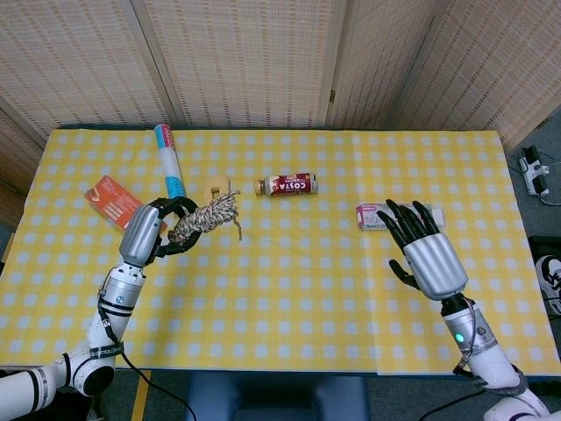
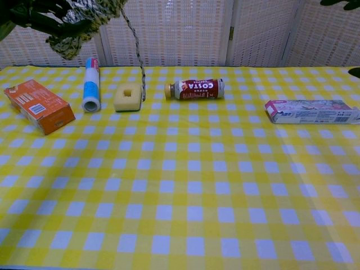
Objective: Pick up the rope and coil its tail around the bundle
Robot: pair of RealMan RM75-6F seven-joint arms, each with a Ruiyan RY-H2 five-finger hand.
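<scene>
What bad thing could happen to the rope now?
The rope bundle is held up only by the left hand, and its loose tail hangs free, so the coils may unwind. The dangling tail could also brush the sponge. The right hand is open and away, unable to help.

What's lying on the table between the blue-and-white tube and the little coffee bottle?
A yellow sponge lies between the tube and the bottle, clearest in the chest view.

I could read "COSTA" upside down on the bottle (image 2: 194,89), with "COFFEE" beside it. Print on the orange box (image 2: 38,107), tube (image 2: 91,84) and toothpaste box (image 2: 313,111) stayed too small for me.
</scene>
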